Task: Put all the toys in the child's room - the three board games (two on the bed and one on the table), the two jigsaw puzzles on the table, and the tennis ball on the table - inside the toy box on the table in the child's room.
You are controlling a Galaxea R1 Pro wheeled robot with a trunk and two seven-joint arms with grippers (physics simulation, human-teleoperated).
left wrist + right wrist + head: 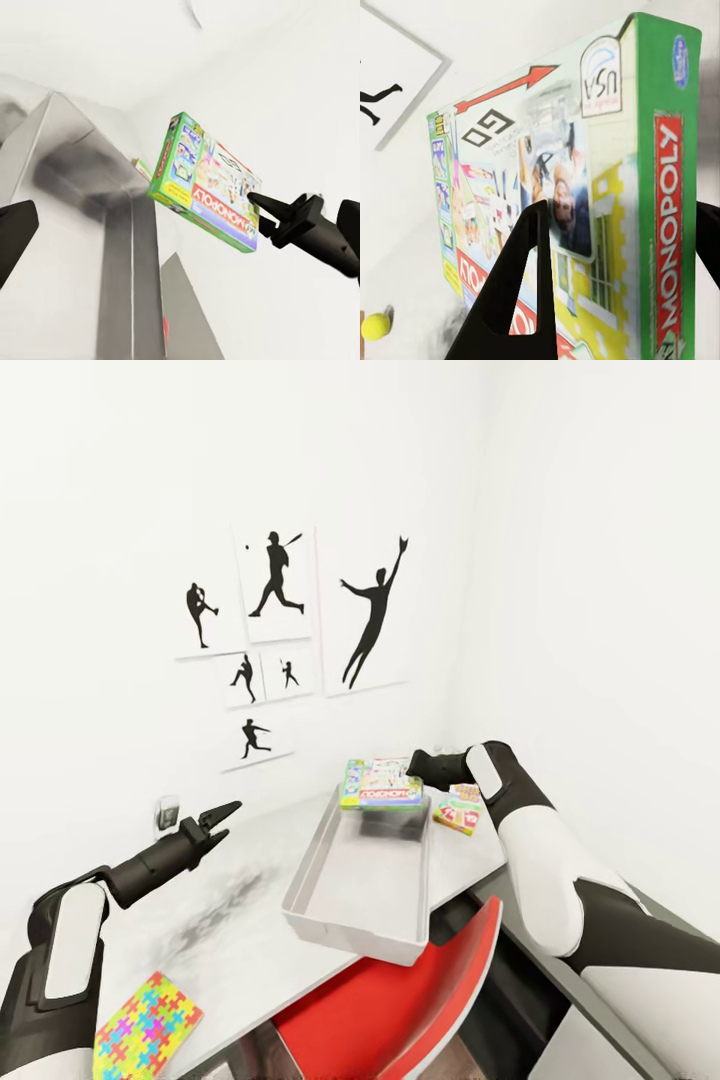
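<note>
Table [230, 920], pale speckled top, carries the grey toy box [340, 920]. Above its far end the right gripper [418, 768] holds a board game [381, 784] (a green-edged Monopoly box), fingers clamped across its faces. It looks light, stiff and slick, best pinched near an edge. The left gripper [215, 820] hovers wide and empty. Another game [458, 808] lies beyond the box, a jigsaw puzzle [145, 1028] at the near edge, a tennis ball [375, 327] on the top.
</note>
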